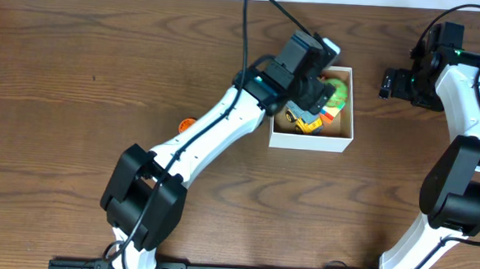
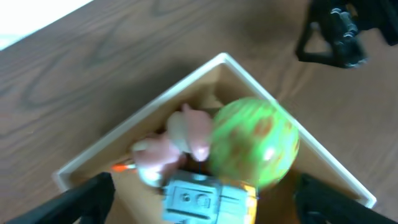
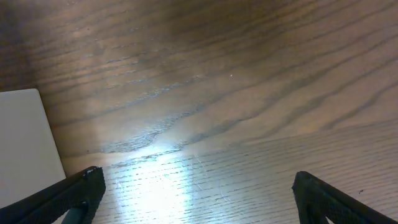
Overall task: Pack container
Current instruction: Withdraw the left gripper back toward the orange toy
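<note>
The container [image 1: 342, 142] is a square white box with a brown inside, at the middle right of the table. It holds a green ball [image 2: 255, 142], a pink toy [image 2: 180, 138] and a grey and yellow block toy [image 2: 208, 198]. My left gripper [image 1: 318, 91] hovers over the container, open and empty; in the left wrist view its fingers [image 2: 202, 194] straddle the block toy without touching it. My right gripper [image 1: 393, 83] is open and empty over bare table to the right of the container. In the right wrist view its fingers [image 3: 199, 190] show, with the container's white wall [image 3: 25, 146] at the left.
A small orange object [image 1: 187, 125] lies on the table left of the container, partly under my left arm. The right gripper also shows in the left wrist view [image 2: 339, 31] beyond the container's far corner. The wooden table [image 1: 78, 77] stretches to the left.
</note>
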`<state>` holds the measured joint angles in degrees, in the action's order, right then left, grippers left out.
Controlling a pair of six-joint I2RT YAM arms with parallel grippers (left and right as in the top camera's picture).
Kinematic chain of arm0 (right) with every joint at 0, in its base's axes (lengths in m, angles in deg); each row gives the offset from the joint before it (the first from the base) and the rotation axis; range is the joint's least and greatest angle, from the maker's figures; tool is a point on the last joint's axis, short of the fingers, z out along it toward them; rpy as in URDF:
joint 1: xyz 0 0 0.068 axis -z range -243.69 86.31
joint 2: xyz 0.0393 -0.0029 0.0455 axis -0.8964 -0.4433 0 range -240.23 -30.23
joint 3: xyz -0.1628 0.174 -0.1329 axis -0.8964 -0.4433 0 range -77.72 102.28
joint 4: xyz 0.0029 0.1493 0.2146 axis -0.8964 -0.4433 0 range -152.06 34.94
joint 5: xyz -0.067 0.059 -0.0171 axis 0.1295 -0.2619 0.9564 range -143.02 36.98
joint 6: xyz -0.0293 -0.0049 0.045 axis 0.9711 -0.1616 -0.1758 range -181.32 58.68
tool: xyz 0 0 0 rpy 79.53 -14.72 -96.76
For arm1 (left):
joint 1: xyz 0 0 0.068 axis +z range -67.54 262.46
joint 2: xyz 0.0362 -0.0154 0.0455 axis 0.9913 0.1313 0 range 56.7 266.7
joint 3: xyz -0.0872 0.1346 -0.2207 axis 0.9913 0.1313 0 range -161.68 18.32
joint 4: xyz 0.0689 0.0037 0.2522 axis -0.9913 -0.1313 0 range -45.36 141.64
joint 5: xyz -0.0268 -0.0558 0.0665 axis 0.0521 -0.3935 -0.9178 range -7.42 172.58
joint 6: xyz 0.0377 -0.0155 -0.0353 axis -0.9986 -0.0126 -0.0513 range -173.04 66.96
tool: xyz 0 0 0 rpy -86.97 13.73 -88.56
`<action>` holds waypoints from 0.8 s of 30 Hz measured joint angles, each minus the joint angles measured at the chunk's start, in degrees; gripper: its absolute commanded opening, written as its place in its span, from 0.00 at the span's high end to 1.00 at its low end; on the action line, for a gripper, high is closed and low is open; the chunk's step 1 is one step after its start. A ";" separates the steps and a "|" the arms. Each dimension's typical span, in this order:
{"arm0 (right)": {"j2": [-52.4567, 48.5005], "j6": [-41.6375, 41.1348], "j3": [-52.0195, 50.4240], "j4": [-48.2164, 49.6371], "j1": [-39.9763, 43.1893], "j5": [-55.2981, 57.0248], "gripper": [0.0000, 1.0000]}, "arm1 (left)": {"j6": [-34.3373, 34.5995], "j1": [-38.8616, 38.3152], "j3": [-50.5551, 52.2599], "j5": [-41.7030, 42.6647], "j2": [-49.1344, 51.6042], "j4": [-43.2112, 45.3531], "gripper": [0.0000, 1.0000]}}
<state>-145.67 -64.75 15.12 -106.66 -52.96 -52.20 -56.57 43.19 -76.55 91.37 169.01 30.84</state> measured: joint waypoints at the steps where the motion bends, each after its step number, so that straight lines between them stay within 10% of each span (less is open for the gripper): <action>1: 0.00 0.00 0.00 0.00 0.00 0.00 0.01 | 0.02 0.48 0.00 -0.13 0.00 -0.04 0.05; 24: 0.00 0.00 0.00 0.02 0.00 0.02 0.01 | 11.19 26.14 -0.04 -7.89 -6.91 -20.87 0.02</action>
<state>-145.67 -64.75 15.12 -106.64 -52.96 -52.17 -45.38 69.33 -76.59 83.48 162.11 9.97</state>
